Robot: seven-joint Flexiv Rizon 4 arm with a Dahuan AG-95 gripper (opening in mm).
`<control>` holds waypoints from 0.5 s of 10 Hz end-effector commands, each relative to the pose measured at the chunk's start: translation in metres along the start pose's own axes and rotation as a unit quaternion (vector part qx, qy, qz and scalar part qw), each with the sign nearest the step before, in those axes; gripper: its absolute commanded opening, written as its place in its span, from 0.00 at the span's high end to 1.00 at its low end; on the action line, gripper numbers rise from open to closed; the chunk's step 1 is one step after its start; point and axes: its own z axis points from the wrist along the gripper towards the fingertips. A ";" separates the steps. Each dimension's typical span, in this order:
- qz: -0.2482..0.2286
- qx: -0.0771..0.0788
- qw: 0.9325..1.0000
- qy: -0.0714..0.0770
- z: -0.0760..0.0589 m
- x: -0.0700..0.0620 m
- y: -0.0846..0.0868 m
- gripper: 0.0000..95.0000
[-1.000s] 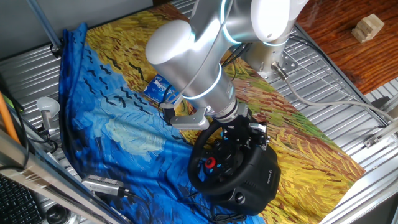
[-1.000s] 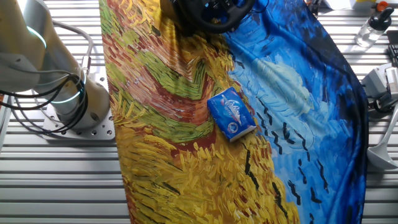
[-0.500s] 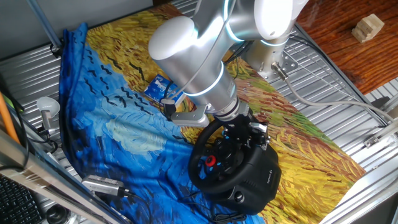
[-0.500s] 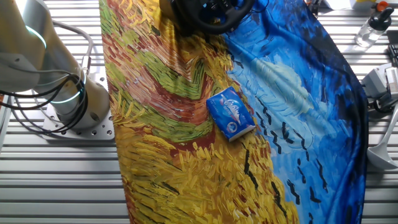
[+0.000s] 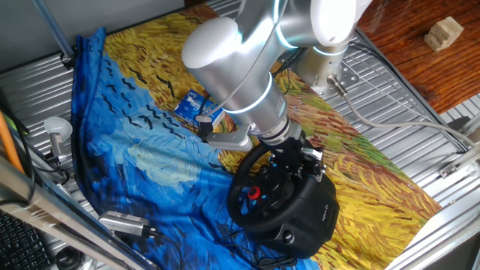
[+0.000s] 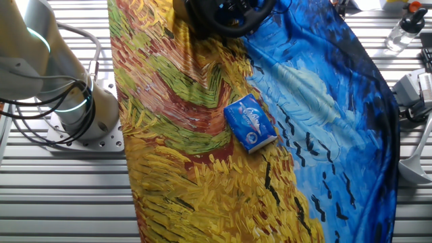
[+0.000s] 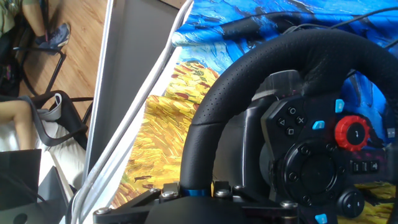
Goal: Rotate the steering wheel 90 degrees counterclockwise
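Observation:
The black steering wheel (image 5: 235, 196) sits on its bulky base (image 5: 309, 217) on the painted cloth, near the front right of the table. Its hub shows a red round button (image 5: 253, 195) and blue-lit buttons. My gripper (image 5: 291, 160) reaches down from the silver arm onto the far side of the rim. In the hand view the thick rim (image 7: 214, 112) runs straight down between my fingers, and my gripper (image 7: 198, 188) is shut on it. The other fixed view shows only the wheel's lower edge (image 6: 229, 19) at the top of the picture.
A small blue-and-white box (image 5: 195, 106) (image 6: 250, 123) lies on the cloth behind the wheel. The arm's base (image 6: 84, 115) stands beside the cloth. A wooden block (image 5: 443, 32) sits at the far right; cables and a white bottle (image 6: 403, 28) line the table edges.
The arm's big silver elbow has drifted slightly to the right. The gripper stays on the rim, and the wheel has barely moved.

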 end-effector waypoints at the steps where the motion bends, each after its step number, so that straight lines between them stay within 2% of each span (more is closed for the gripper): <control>1: 0.004 0.001 1.000 0.000 0.000 0.001 0.000 1.00; 5: 0.011 0.006 1.000 -0.001 0.000 0.001 0.000 1.00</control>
